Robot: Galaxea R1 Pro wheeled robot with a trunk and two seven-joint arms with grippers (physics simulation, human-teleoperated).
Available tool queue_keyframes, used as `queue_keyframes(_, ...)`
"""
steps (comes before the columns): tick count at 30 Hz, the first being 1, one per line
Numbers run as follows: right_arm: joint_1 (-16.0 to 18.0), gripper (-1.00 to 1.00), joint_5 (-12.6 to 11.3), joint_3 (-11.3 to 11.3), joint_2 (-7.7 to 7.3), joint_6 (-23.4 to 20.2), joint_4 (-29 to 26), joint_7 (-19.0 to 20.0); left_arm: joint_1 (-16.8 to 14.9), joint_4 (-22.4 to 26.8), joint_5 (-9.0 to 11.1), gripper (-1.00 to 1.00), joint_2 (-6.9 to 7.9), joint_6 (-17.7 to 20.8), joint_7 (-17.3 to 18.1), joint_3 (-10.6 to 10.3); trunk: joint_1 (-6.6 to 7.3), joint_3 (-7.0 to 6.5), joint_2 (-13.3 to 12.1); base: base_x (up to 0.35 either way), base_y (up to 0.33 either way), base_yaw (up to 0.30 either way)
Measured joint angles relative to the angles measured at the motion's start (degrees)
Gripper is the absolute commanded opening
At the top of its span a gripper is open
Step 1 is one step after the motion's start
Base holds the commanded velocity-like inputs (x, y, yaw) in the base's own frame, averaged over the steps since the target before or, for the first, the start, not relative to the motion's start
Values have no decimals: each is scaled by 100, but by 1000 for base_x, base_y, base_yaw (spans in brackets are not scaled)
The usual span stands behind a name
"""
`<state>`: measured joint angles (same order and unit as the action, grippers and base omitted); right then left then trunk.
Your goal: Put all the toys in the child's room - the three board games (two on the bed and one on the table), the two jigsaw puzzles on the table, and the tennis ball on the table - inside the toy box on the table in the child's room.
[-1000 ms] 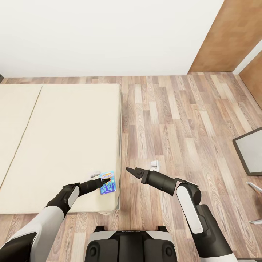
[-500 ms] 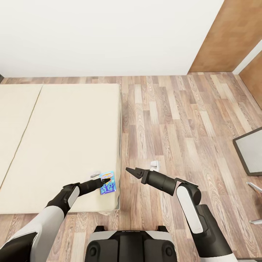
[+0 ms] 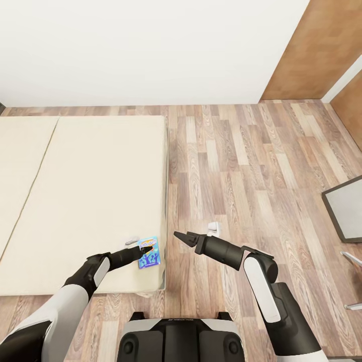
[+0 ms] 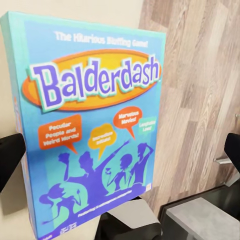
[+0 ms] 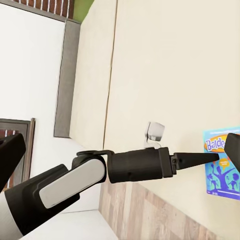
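Starting at the left, our left gripper [image 3: 147, 249] reaches over the bed [image 3: 80, 201] and its tips meet the Balderdash board game [image 3: 149, 253], which lies flat near the bed's corner, close to the edge that faces the floor. In the left wrist view the box [image 4: 95, 125] sits squarely ahead, with one dark finger [image 4: 10, 157] on either side of it, so the fingers are spread wide and not pinching anything yet. We judge that the box's long axis runs roughly across our reach, while the fingers straddle its shorter width, and a grasp looks within reach if we go forward and close. The left arm is plainly the nearer one. The mattress is soft-looking and pale, so the thin box may be hard to get under. Further right, our right gripper [image 3: 182, 238] hangs over the wooden floor [image 3: 241, 161] beside the bed, its fingers spread wide and empty. At the far right edge a grey counter corner [image 3: 347, 208] shows.
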<state>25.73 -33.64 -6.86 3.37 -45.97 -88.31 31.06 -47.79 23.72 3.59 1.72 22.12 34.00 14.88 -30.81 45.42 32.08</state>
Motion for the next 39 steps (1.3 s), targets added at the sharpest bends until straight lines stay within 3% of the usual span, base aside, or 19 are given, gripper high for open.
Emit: queue_keyframes(39,0,100,-10,47,-14,-39,-9,7,0,17,0,100,14,0,9,-17,0,70,0,0,0,0)
